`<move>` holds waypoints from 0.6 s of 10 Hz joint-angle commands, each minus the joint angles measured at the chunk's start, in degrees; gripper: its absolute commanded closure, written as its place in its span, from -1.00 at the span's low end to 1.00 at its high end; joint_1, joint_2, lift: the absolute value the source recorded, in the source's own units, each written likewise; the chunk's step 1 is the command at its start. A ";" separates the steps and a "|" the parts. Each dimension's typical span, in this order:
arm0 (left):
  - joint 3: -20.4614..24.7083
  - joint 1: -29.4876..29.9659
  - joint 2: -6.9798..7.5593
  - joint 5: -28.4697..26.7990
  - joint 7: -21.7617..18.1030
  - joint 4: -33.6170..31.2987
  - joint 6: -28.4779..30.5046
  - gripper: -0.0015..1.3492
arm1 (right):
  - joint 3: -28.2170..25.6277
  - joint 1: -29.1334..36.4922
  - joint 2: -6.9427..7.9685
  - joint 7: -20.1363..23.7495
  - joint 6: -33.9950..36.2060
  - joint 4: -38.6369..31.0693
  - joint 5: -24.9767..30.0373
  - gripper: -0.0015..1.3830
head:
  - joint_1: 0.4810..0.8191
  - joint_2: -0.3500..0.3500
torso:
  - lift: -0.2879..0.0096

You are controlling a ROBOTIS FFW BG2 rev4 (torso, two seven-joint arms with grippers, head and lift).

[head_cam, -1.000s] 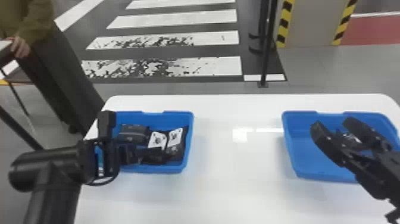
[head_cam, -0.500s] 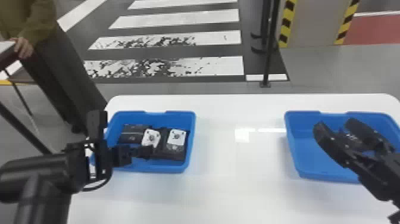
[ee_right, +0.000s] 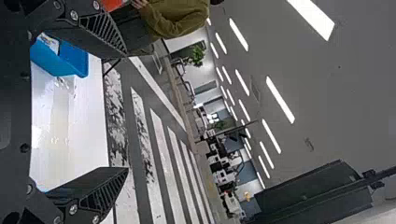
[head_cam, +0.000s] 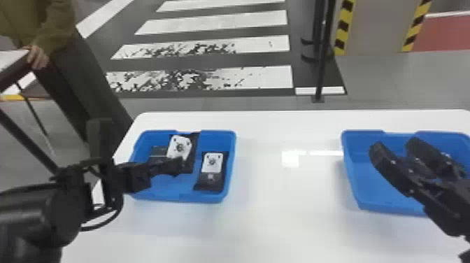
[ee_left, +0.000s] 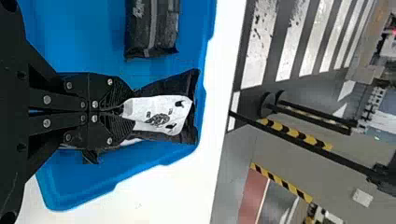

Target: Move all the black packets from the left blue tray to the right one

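A white table [head_cam: 279, 224] carries two blue trays [head_cam: 229, 175], set well apart.

**Viewpoints of the three cameras**

The head view looks forward and down over the surface [head_cam: 286, 227], spanning the left blue tray [head_cam: 182, 185] and right blue tray [head_cam: 370, 189]. The left wrist view faces forward from close above the left one; the right faces outward, including the ceiling [ee_right: 327, 107]. All share the left tray and striped floor [head_cam: 216, 21].

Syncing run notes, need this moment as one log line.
left gripper: shut on black packet, at left tray | right gripper: open, over right tray | other packets: in left tray
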 commanded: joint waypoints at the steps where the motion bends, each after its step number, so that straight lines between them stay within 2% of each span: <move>1: -1.80 0.97 0.00 3.49 -0.53 -2.65 -1.38 0.80 | 0.34 -0.69 0.00 0.90 1.24 0.02 -0.19 -0.76 | 0.27 0.49 | -0.01; 3: -6.48 1.67 0.00 8.86 -1.06 -4.62 -2.79 0.80 | 1.14 -2.38 -0.18 2.39 3.63 1.00 -1.33 -0.77 | 0.27 0.34 | -0.01; 6: -14.25 0.97 0.53 13.88 -1.06 -6.02 -3.77 0.80 | 3.08 -5.75 -1.06 3.18 5.18 3.25 -4.53 -0.77 | 0.27 0.10 | -0.01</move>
